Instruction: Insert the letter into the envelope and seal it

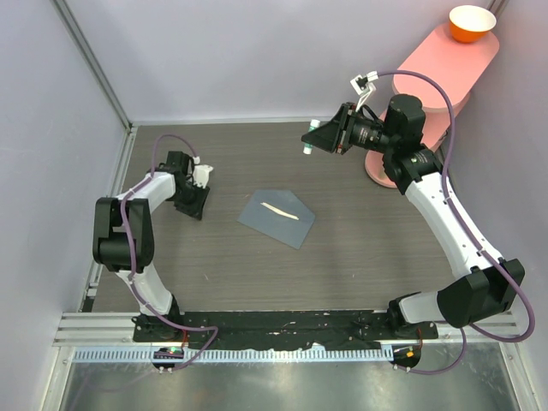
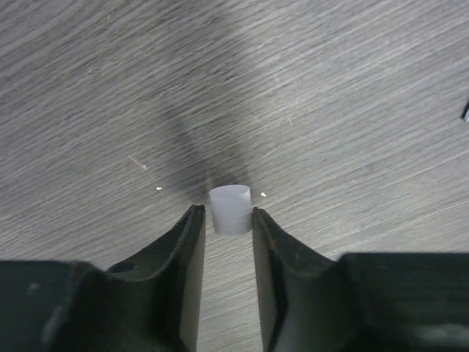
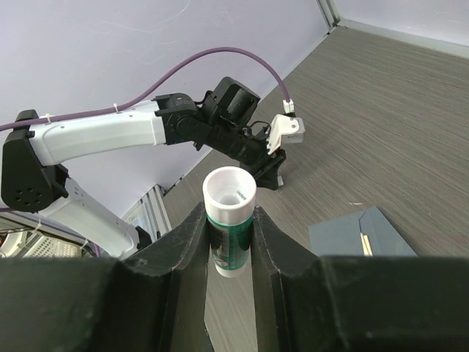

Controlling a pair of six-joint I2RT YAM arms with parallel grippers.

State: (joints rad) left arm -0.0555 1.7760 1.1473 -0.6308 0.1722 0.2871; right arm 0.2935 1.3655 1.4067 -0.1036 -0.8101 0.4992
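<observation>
The envelope (image 1: 287, 224), thin, light, limp slate-blue paper, is laid flat at the middle of the grained table (image 1: 360, 274); an edge is judged best for pinching. Left, the left claw (image 2: 223, 213) stands parted beside a small white cap (image 2: 231, 209), unclamped. Farther right, the right claw (image 3: 229, 214) is clenched on a smooth glue stick (image 3: 229, 192).

no legible text, no readable labels or numbers

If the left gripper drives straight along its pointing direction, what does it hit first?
The small white cap at the left gripper jaw tips, then likely the tabletop right under it.
</observation>
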